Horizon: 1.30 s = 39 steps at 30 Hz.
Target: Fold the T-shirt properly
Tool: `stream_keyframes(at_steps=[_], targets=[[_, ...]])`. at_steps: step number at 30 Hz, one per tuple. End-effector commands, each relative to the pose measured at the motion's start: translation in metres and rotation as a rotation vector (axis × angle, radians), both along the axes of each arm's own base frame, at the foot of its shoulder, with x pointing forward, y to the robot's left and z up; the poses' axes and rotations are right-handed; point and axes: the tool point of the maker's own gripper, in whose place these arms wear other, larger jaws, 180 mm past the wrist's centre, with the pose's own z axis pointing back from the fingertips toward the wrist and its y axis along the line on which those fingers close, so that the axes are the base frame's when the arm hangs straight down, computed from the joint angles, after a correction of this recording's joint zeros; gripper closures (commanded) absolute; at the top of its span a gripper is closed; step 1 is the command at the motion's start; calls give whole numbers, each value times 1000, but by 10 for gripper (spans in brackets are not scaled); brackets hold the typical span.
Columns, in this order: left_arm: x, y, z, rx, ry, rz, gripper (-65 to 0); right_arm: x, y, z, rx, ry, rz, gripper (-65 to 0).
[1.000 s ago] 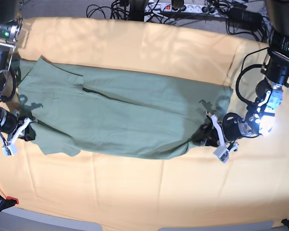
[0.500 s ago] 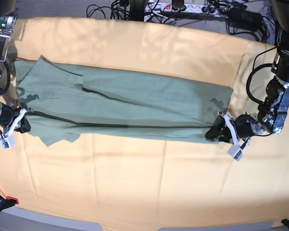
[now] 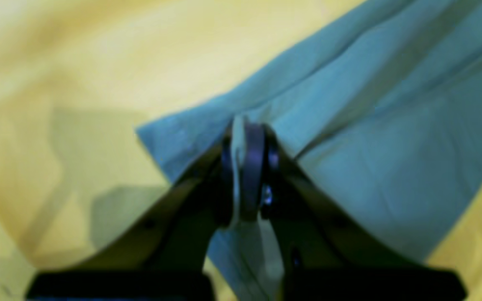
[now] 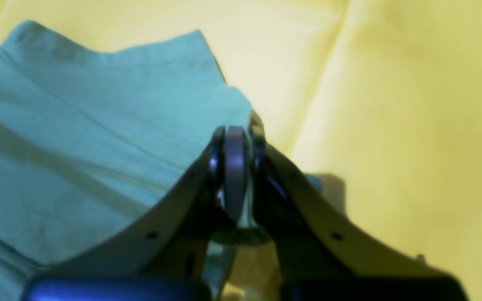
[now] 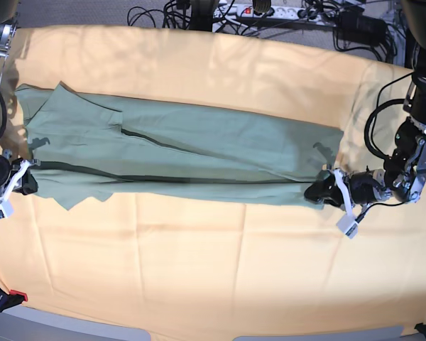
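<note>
The sage-green T-shirt (image 5: pixel 199 153) lies stretched in a long band across the yellow-orange cloth, folded lengthwise with a dark crease along it. My left gripper (image 5: pixel 318 192) is at the band's right near corner, shut on the shirt's edge. The left wrist view shows its fingers (image 3: pixel 247 138) pinching the T-shirt (image 3: pixel 370 125). My right gripper (image 5: pixel 27 183) is at the left end, also shut on fabric. In the right wrist view its tips (image 4: pixel 234 138) clamp a corner of the T-shirt (image 4: pixel 78 125). Both grippers hold low over the cloth.
The yellow-orange cloth (image 5: pixel 213 270) covers the whole table, with wrinkles near the back right. Black cables and a power strip (image 5: pixel 270 11) lie beyond the far edge. A small red and black clamp (image 5: pixel 7 297) sits at the front left corner.
Both grippers have moved apart, each toward its own side. The shirt is now pulled taut, and its sagging near edge has drawn up into a straight line.
</note>
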Motion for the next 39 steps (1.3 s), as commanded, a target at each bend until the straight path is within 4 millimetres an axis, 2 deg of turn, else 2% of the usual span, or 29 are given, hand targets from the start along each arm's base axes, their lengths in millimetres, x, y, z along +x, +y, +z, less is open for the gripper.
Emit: stream_keyframes(at_steps=[1, 4, 9, 16, 21, 26, 30, 31, 32, 35, 36, 37, 39], targets=[[11, 4, 21, -11, -42, 4, 0, 10, -11, 23, -24, -50, -6, 0], [10, 6, 21, 13, -20, -10, 0, 9, -9, 24, -5, -49, -6, 0], [16, 10, 36, 40, -1, -27, 0, 6, -10, 21, -12, -25, -6, 0], [-7, -4, 49, -51, 164, -104, 0, -1, -5, 15, 22, 30, -3, 0], [-13, -1, 43, -16, 193, -120, 0, -1, -6, 16, 18, 30, -4, 0], [-21, 4, 37, 24, 234, -142, 0, -9, -14, 17, -30, 87, 4, 0], [-21, 3, 37, 23, 235, -142, 0, -8, -11, 22, -10, 75, 11, 0], [-21, 3, 37, 23, 235, -143, -30, -8, -9, 22, -2, 72, 12, 0], [-21, 3, 37, 23, 235, -143, -98, -8, -9, 22, 3, 73, 13, -18], [-21, 3, 37, 23, 235, -142, -298, -7, -9, 23, 2, 71, 13, -281], [-21, 3, 37, 22, 235, -142, -327, -7, -9, 24, 1, 70, 12, -356], [-21, 3, 37, 20, 235, -142, -330, -6, -9, 25, 1, 66, 12, -397], [-21, 2, 38, 8, 240, -133, -330, 0, -9, 33, 5, 45, 13, -405]])
